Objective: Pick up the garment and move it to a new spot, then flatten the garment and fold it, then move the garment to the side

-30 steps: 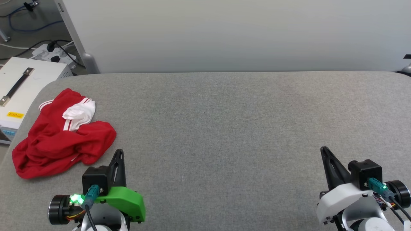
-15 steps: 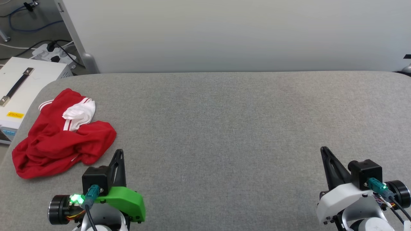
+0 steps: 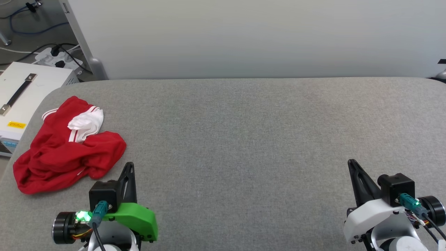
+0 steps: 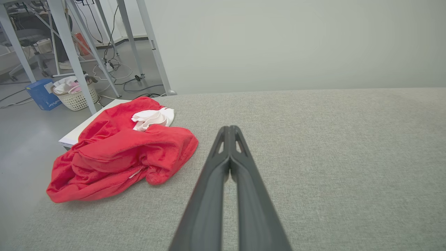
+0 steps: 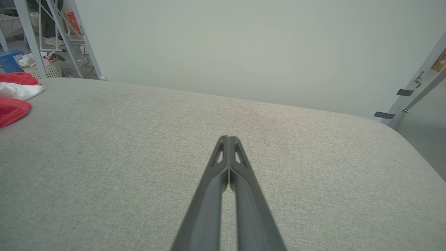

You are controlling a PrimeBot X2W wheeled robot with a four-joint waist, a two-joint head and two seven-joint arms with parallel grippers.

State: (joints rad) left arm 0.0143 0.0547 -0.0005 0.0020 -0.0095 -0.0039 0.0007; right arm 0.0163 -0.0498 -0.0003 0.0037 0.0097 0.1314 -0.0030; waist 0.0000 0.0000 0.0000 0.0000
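Nothing doing yet, folks. Over the last second both arms have sat dead still and the shirt hasn't stirred. The left end effector [image 3: 129,166] is parked well above the near edge of the grey counter [image 3: 244,132], its 2 dark fingers pressed together, clenched on nothing. The right end effector [image 3: 351,163] mirrors it far across on the other side, also pinched tight and empty. I read this as the very start: the pick-up has not begun, and the flattening, the folding and the move aside are all ahead.

The garment [image 3: 68,150] lies in a crumpled red heap on the far-left part of the counter, close to the rounded corner. A white sleeve [image 3: 87,123] with striped trim is bunched on top. The heap is near the left end effector but apart from it, ahead and off to that arm's left, and well apart from the right one. No lettering shows in this heap.

Now the views. The head view gives you a white box [image 3: 21,94] with a handle just beside the counter's left edge, and a power strip [image 3: 57,57] on the floor behind. The left wrist view looks low across the garment [image 4: 118,157], so you see how its folds stand up. It also shows a laundry basket [image 4: 78,97] and a blue box [image 4: 40,97] among metal legs. The right wrist view catches a sliver of the garment [image 5: 12,104] at its left edge, and the counter's rounded right corner.
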